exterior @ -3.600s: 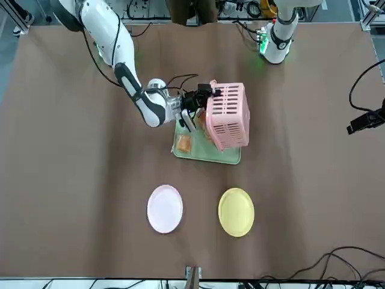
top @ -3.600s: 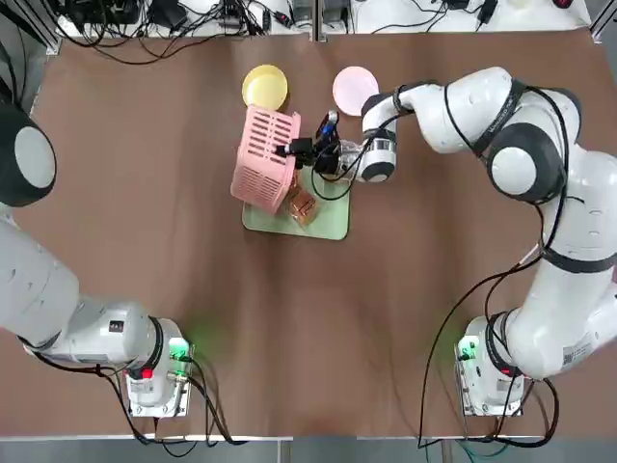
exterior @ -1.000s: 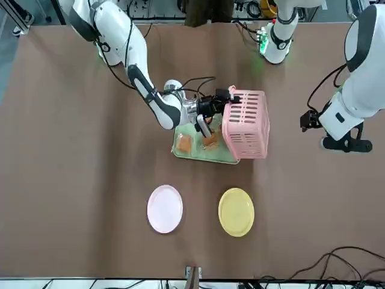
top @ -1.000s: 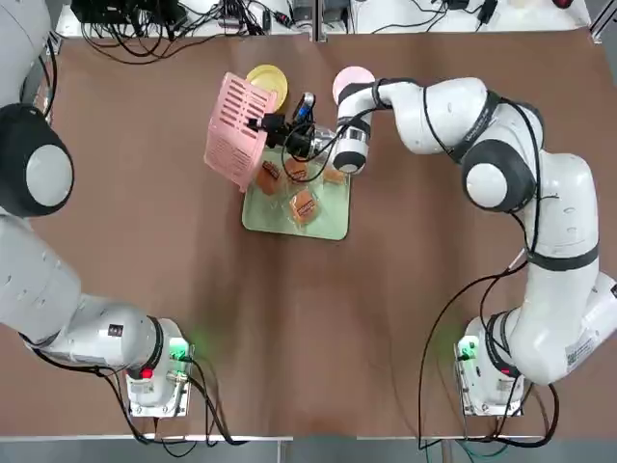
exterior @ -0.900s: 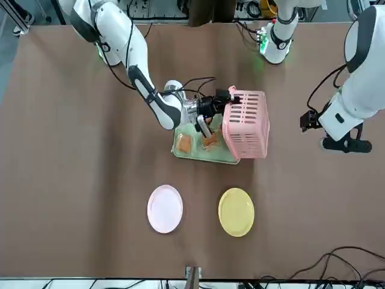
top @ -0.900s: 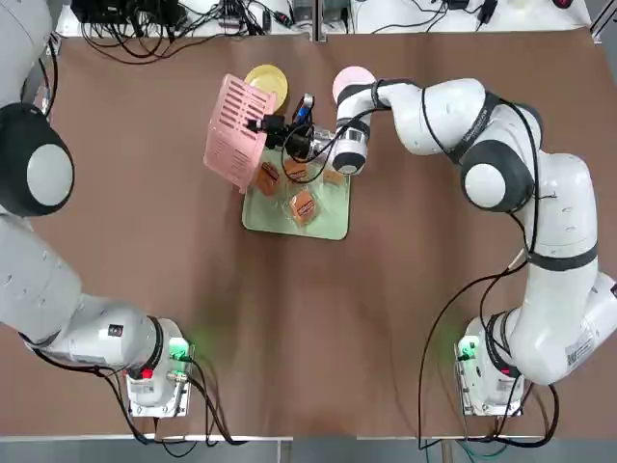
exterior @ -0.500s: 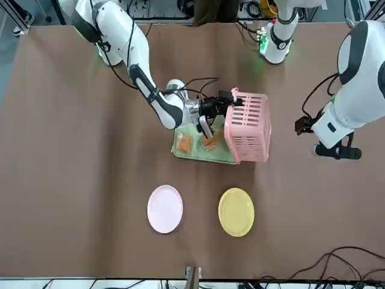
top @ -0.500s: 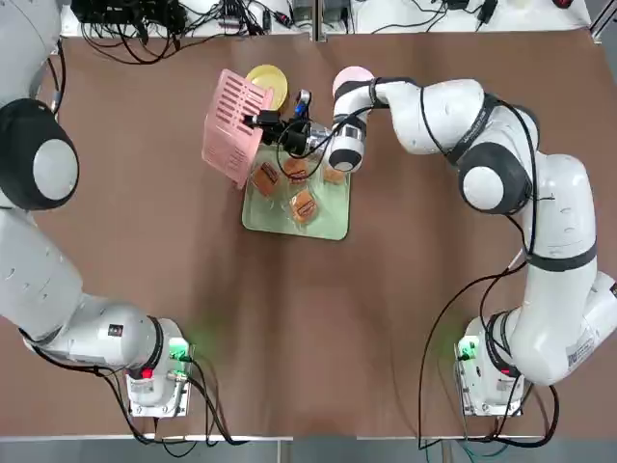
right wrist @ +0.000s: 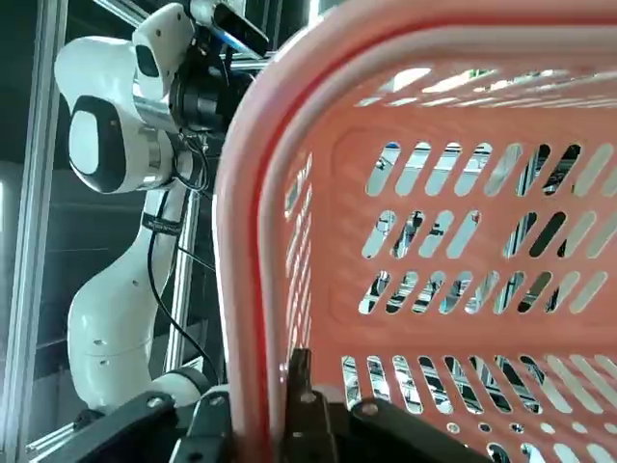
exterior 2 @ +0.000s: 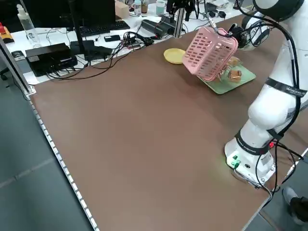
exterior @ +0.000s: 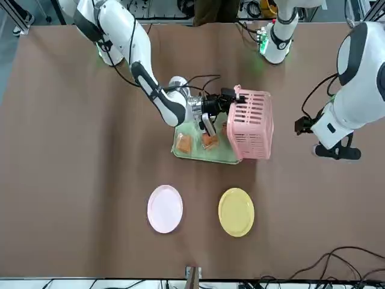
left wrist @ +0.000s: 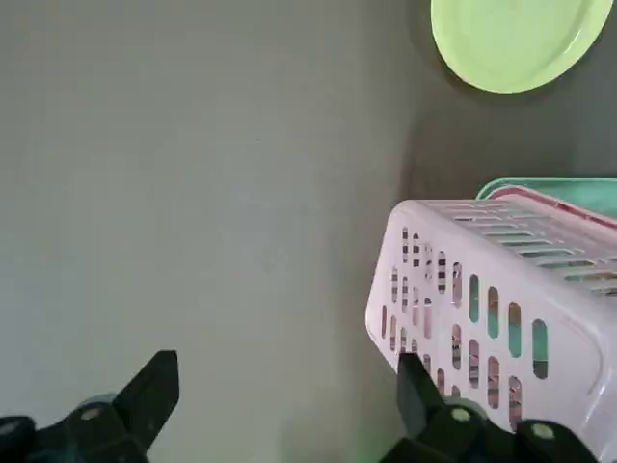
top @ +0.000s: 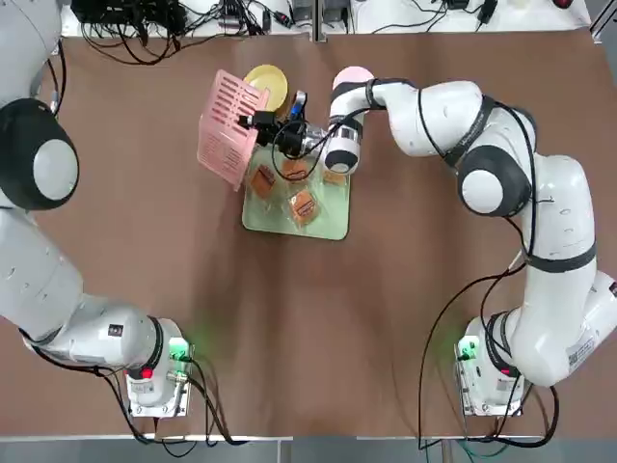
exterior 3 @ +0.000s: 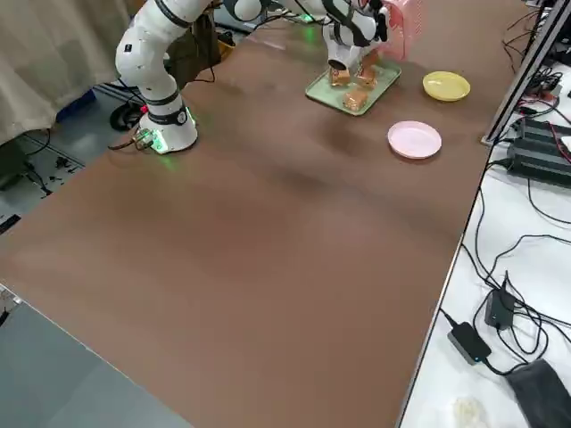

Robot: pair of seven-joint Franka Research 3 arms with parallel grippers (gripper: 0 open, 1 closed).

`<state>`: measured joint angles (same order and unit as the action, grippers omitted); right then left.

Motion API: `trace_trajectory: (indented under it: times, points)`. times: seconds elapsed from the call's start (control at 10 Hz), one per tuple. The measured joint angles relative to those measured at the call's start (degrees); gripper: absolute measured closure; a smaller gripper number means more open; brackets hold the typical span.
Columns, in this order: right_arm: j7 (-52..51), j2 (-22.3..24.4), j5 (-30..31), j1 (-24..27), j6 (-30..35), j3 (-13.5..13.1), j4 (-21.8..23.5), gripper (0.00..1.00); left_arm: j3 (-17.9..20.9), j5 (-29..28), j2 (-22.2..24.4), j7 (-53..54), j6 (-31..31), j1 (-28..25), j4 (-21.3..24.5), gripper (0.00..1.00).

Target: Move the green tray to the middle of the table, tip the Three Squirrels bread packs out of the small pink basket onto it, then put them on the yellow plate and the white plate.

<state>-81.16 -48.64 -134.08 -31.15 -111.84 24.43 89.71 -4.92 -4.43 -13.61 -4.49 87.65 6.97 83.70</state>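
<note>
The small pink basket hangs tipped on its side just beyond the far left corner of the green tray. My right gripper is shut on its rim. The right wrist view shows nothing inside the basket. Several Three Squirrels bread packs lie scattered on the tray. The yellow plate and the white plate sit behind the tray, the white one partly under my right arm. My left gripper hovers open above the table, left of the basket.
The tray sits mid-table toward the far side. Cables and equipment line the far edge. My left arm's elbow looms over the table's left side. Bare brown tabletop lies in front of the tray.
The right gripper has carried the tipped basket a little to the left and farther back, off the tray. The bread packs now lie on the tray. The left arm has shifted slightly.
</note>
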Motion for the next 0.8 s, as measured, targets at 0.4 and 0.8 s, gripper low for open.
trace_trajectory:
  times: [0.4,0.8]
  points:
    - [0.4,0.0,-0.6,-0.4,-0.1,-0.1,-0.2,0.93,-0.1,0.0,0.0,0.0,-0.2,1.0,0.1,0.0]
    - [0.7,0.0,-0.8,0.4,-0.1,-0.7,-0.5,0.93,-0.1,0.0,-0.4,0.0,0.0,1.0,0.4,0.0]
